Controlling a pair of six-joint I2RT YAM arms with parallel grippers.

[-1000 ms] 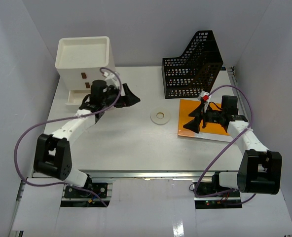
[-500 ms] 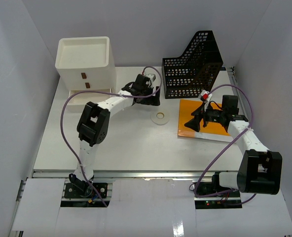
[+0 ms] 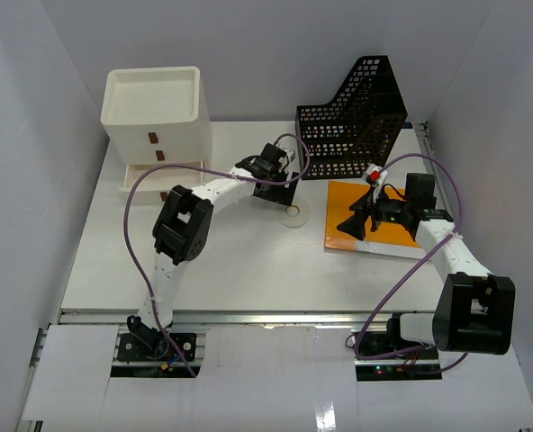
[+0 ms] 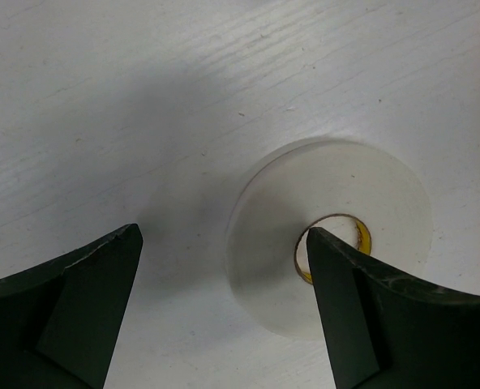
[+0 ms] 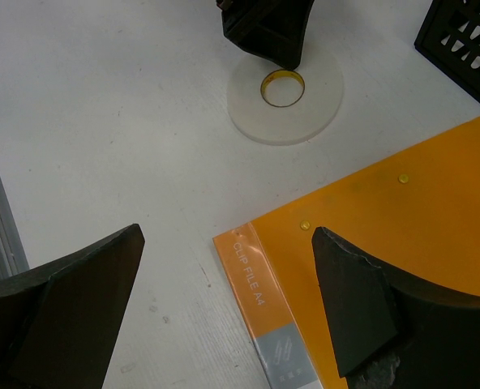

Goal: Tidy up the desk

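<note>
The white desk (image 3: 221, 261) holds a white tape roll (image 3: 296, 220) near its middle and an orange clip file (image 3: 388, 202) on the right. My left gripper (image 3: 284, 200) is open, low over the roll. In the left wrist view the roll (image 4: 337, 203) lies flat, one fingertip (image 4: 337, 267) stands over its hole and the other (image 4: 102, 275) is off it to the left. My right gripper (image 3: 348, 225) is open and empty, held above the file's left part (image 5: 260, 284). The right wrist view also shows the roll (image 5: 313, 105).
A white three-drawer box (image 3: 154, 112) stands at the back left with its bottom drawer (image 3: 145, 175) pulled out. A black mesh file holder (image 3: 352, 121) stands at the back right. A metal rail (image 3: 266, 317) runs along the near edge. White walls enclose the desk.
My left arm swung right from the drawer box to the middle and came down over the tape roll. The right arm has not moved.
</note>
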